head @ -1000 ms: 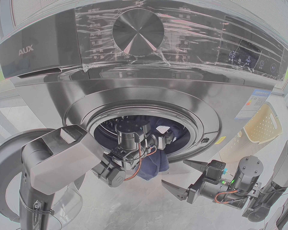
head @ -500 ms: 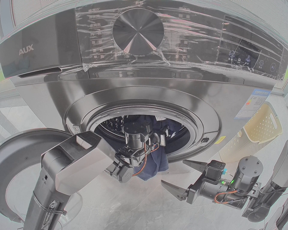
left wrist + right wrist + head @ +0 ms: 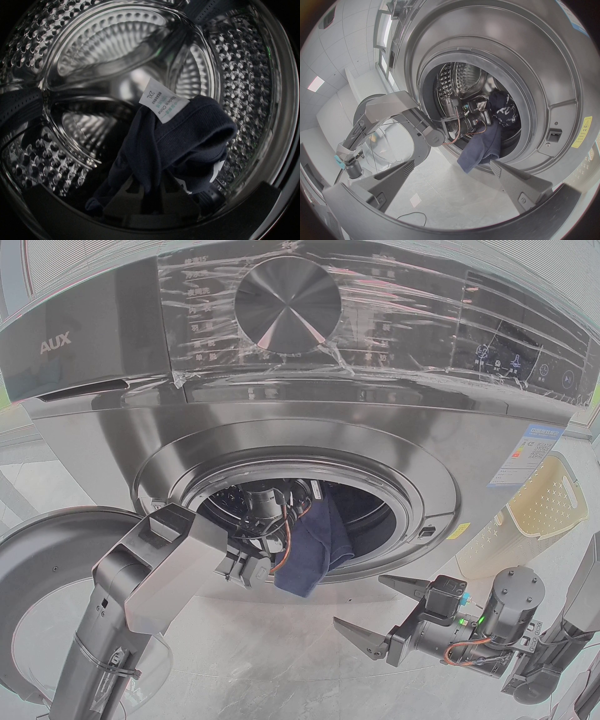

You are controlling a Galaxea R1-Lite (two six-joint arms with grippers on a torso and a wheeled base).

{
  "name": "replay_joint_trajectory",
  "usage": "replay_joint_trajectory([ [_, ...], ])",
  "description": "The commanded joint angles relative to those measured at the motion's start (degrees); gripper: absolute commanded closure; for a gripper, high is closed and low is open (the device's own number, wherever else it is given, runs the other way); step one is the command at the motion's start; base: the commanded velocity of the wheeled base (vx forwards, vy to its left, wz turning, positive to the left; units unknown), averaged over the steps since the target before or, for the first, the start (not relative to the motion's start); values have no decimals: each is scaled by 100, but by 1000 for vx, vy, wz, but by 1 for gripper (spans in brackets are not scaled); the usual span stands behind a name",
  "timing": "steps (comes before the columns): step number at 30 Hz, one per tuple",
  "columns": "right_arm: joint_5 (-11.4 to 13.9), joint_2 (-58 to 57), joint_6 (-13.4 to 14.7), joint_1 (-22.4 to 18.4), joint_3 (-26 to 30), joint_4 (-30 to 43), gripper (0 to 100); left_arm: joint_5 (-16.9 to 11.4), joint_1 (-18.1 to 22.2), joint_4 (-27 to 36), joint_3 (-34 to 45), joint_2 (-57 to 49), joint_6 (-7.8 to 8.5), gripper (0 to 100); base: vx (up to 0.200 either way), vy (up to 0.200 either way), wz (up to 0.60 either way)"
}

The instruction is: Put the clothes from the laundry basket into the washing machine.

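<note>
The washing machine [image 3: 400,434] has its round door [image 3: 31,565] swung open at the far left. Just right of the door, the left arm reaches through the opening, and the left gripper [image 3: 487,110] sits inside the perforated steel drum [image 3: 247,78]. Its fingers are clamped on a navy garment [image 3: 312,546]. The upper part of the cloth is bunched in the drum with a white label [image 3: 164,100] standing up. The lower part hangs out over the opening's front lip. Further right and lower, the right gripper [image 3: 359,601] hovers in front of the machine, below the opening, with its fingers wide apart and nothing between them. At the far right, a pale yellow laundry basket [image 3: 550,509] stands beside the machine.
</note>
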Motion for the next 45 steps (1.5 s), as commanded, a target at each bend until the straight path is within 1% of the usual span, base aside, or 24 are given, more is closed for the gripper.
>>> replay_joint_trajectory([
  [1,-1,77,-1,3,-12,1,0,56,138,34,-405,33,-13,100,0,0,0],
  [8,-1,77,-1,3,-3,1,0,56,76,25,-317,51,-13,100,0,0,0],
  [9,-1,77,-1,3,6,1,0,56,67,16,-299,51,-13,0,0,0,0],
  [13,-1,68,-1,3,-3,1,0,56,15,-1,-36,-20,-21,0,0,0,0],
  [15,-1,68,-1,3,6,1,0,56,-126,16,571,-318,5,0,0,0,0],
  [21,-1,51,-1,3,32,1,0,12,-328,-45,1502,-600,84,0,0,0,0],
  [24,8,68,-1,3,32,1,0,-76,-372,25,2012,-907,110,0,0,0,0],
  [25,8,68,-1,3,24,1,0,-146,-390,51,2188,-986,119,0,0,0,0],
  [27,8,77,-1,3,24,1,0,-208,-390,69,2293,-1013,128,0,0,0,0],
  [28,8,86,-1,3,6,1,0,-234,-372,87,2355,-1004,172,0,0,0,0],
  [29,8,86,-1,3,6,1,0,-234,-372,87,2355,-1004,172,0,0,0,0],
  [30,8,112,-1,3,6,1,0,-252,-328,95,2355,-951,242,0,0,0,0],
  [35,8,112,-1,3,15,1,0,-278,-302,210,2285,-723,286,0,0,0,0],
  [36,8,112,-1,12,15,1,0,-278,-302,210,2276,-714,286,100,0,0,0],
  [37,8,112,-1,3,24,1,0,-304,-231,262,2223,-617,365,100,0,0,0],
  [38,8,112,-1,3,24,1,0,-304,-214,271,2170,-556,392,100,0,0,0],
  [43,8,112,-1,3,15,1,0,-340,-188,271,2003,-441,392,100,0,0,0],
  [45,8,112,-1,3,6,1,0,-357,-188,297,1775,-433,374,100,0,0,0],
])
